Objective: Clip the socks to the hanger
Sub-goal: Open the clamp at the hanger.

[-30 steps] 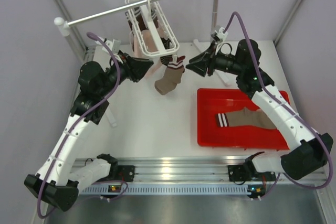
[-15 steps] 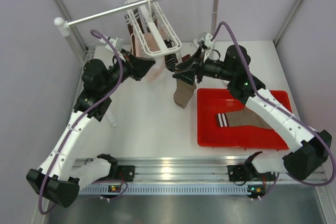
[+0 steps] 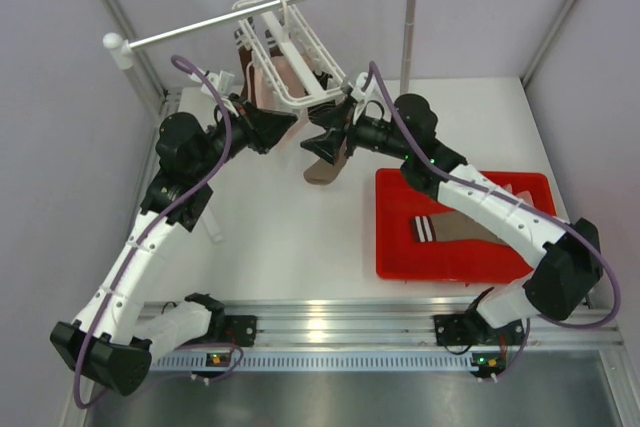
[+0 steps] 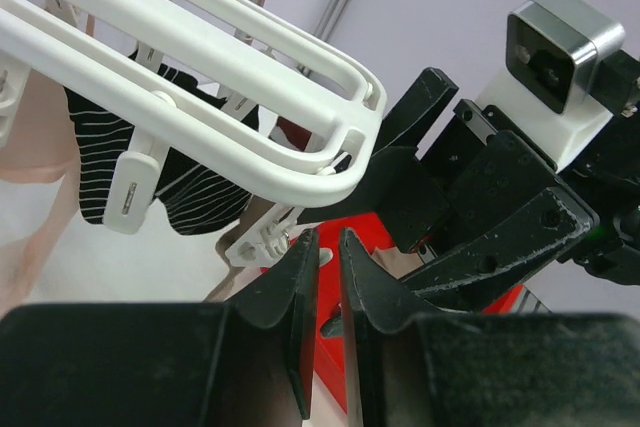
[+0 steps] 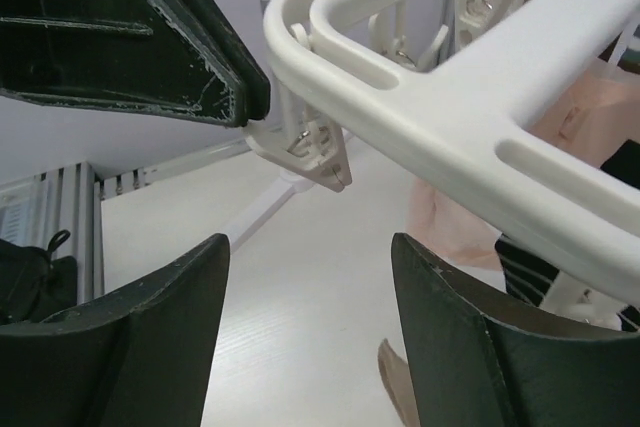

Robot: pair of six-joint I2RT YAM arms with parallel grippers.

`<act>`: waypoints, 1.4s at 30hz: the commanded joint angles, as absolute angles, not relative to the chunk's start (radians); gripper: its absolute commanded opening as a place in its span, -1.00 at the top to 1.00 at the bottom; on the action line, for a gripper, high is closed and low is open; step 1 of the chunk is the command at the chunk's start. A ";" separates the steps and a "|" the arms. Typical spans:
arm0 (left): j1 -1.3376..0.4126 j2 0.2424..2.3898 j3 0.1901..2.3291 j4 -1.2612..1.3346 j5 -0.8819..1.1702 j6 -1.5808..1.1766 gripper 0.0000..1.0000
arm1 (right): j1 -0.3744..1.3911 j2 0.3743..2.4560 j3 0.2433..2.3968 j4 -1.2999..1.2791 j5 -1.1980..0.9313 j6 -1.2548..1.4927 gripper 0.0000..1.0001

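The white drying hanger [image 3: 292,59] hangs tilted from the rail [image 3: 200,27] at the 12 o'clock end of the surface [image 3: 270,237], and both arms reach up under its near corner. The left fingers [image 4: 300,282] are nearly together, with only a thin slit between them and nothing visible in it. Their tips sit at a small white clip [image 5: 310,152] dangling from that corner, touching it or just beside it; I cannot tell which. The right fingers [image 5: 180,297] stand wide apart and empty, just under the same clip. A taupe-brown sock [image 3: 325,167] dangles below the frame between the two arms, its dark striped cuff uppermost. A pale pink sock [image 3: 270,80] hangs further back under the hanger. At 3 o'clock a red tray [image 3: 440,192] holds another brown sock [image 3: 475,229], lying flat.
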State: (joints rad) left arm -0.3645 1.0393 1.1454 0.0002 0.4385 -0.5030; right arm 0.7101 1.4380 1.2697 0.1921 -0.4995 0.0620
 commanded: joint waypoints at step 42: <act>-0.362 1.078 1.200 0.101 0.614 -0.429 -0.16 | 0.719 1.425 1.302 0.290 -0.641 -0.006 1.00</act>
